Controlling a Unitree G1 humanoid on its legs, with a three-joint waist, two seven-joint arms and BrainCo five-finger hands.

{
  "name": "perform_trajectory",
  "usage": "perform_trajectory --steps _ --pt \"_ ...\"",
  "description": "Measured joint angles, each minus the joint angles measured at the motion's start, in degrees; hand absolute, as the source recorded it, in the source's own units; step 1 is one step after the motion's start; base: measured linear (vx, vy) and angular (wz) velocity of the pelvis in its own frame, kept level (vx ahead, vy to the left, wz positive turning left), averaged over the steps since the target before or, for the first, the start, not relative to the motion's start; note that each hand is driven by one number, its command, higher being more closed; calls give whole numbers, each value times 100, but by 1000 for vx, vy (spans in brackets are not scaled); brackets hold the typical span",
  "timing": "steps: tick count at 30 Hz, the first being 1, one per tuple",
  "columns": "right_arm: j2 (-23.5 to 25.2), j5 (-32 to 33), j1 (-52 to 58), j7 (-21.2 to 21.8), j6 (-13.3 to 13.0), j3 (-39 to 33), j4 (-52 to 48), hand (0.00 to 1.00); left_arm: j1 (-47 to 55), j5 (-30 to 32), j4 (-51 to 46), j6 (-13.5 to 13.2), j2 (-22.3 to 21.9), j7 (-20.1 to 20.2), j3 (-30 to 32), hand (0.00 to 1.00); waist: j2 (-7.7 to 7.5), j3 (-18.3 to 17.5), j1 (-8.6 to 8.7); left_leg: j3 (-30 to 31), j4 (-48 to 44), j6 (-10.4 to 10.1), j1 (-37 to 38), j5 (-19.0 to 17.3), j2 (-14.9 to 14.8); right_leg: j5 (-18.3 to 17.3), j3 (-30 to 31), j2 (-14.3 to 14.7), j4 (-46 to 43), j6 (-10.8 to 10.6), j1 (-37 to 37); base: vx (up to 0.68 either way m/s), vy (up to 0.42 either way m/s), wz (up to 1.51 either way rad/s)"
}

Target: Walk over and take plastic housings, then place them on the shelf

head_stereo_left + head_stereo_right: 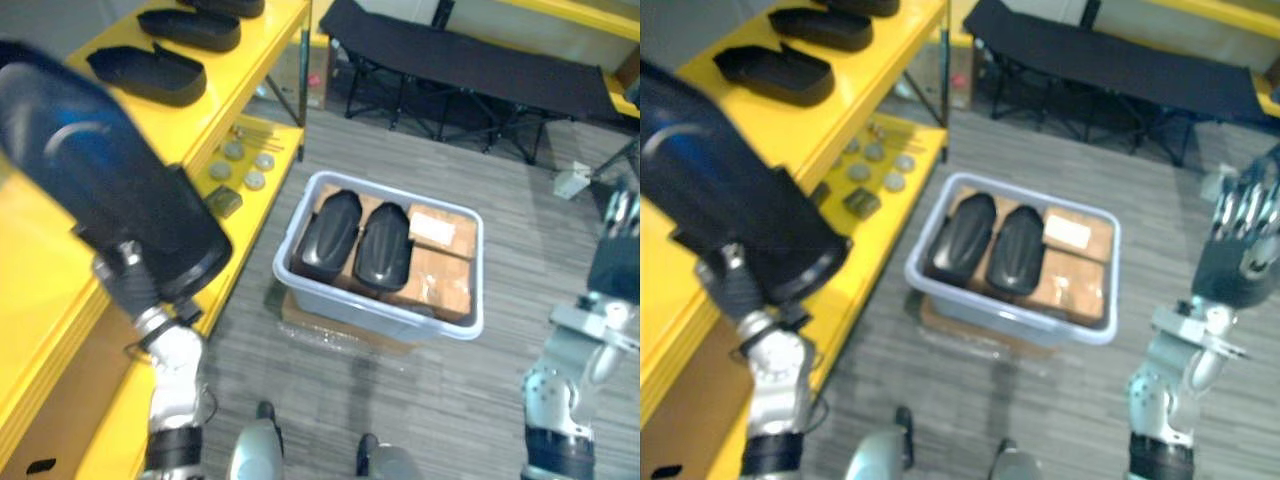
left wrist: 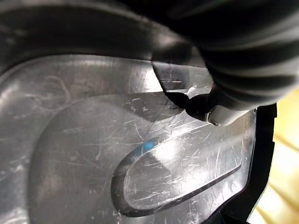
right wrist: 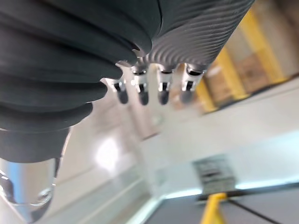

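The black plastic housing [image 1: 100, 170] is held in the left hand [image 2: 252, 60], over the yellow shelf [image 1: 250, 60]; its long axis runs away from the wrist, across the shelf. Three shelved housings [image 1: 150, 72] lie beyond its far end. The left hand grips the housing by its edge; whether the housing touches the board is unclear. The right hand [image 1: 1240, 225] is raised well apart, fingers [image 3: 140, 91] straight, side by side, empty. The grey bin [image 1: 400, 320] with two more housings [image 1: 325, 238] lies between the hands.
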State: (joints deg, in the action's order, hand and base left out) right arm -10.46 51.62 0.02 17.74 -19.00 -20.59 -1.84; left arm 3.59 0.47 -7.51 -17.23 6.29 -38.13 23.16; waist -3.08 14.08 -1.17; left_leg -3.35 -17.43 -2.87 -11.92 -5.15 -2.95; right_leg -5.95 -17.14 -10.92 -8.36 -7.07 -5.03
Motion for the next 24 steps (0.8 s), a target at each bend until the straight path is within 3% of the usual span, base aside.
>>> perform_trajectory --steps 2,4,5,7,9,11,14,17,20,22,23,24 --pt "59 -19 -15 298 230 362 355 0 400 -2 -527 -146 -9 35 592 100 130 -82 -317 213 66 -20 24 28 86 -1 -280 5 144 2 -219 54 -31 55" --pt "59 -63 -75 320 264 642 494 0 598 -5 -692 -190 -14 47 887 100 175 -127 -484 365 129 -40 39 75 156 -1 -441 0 196 2 -320 56 -31 56" --pt "72 -86 -266 275 315 982 781 0 838 -9 -802 -277 -64 80 1260 100 234 -175 -697 539 156 -48 72 96 215 -4 -656 1 197 7 -445 57 -32 60" --pt "172 -329 -514 117 324 1273 1137 0 1163 -11 -823 -406 -170 111 1634 100 281 -259 -933 792 206 -46 93 129 312 -9 -902 -3 196 15 -609 55 -23 73" --pt "273 -572 -741 -86 306 1537 1461 0 1553 -35 -844 -547 -369 161 1955 100 274 -319 -1136 1044 201 -22 95 148 399 -12 -1139 -6 191 20 -730 65 -5 74" --pt "440 -891 -898 -346 297 1918 1674 0 1997 -108 -860 -641 -714 284 2310 100 229 -363 -1477 1310 202 -2 77 166 524 -12 -1343 -23 162 20 -847 73 8 79" --pt "616 -1606 -1064 -691 294 2394 1778 0 2341 -660 -861 -721 -1036 488 2534 100 164 -396 -1740 1566 202 -1 78 154 639 -13 -1550 -47 37 22 -932 37 12 52" --pt "662 -2136 -1182 -926 298 2651 1863 0 2405 -925 -862 -844 -1235 580 2644 100 69 -447 -1879 1646 196 17 87 128 696 -29 -1581 -91 -5 50 -987 8 11 21" --pt "639 -2448 -1212 -1103 308 2703 1864 0 2401 -957 -926 -950 -1376 753 2620 100 -53 -524 -1873 1704 171 43 44 115 829 -89 -1663 -112 1 142 -1061 -23 6 18" --pt "534 -2610 -1164 -1250 318 2703 1856 0 2324 -970 -1021 -1081 -1357 896 2543 100 -75 -530 -1754 1661 18 116 -110 67 840 -88 -1988 -85 -3 143 -1156 -74 27 77" --pt "389 -2711 -1066 -1464 324 2668 1829 0 2162 -1040 -1153 -1142 -1283 1091 2451 100 -96 -510 -1591 1436 -173 142 -284 53 756 -85 -2266 -26 -26 143 -1317 -86 37 108" --pt "364 -2720 -1019 -1519 325 2656 1827 0 2125 -1079 -1181 -1153 -1254 1144 2421 100 -96 -506 -1583 1382 -189 144 -318 54 740 -85 -2312 -29 -42 143 -1332 -56 47 125"
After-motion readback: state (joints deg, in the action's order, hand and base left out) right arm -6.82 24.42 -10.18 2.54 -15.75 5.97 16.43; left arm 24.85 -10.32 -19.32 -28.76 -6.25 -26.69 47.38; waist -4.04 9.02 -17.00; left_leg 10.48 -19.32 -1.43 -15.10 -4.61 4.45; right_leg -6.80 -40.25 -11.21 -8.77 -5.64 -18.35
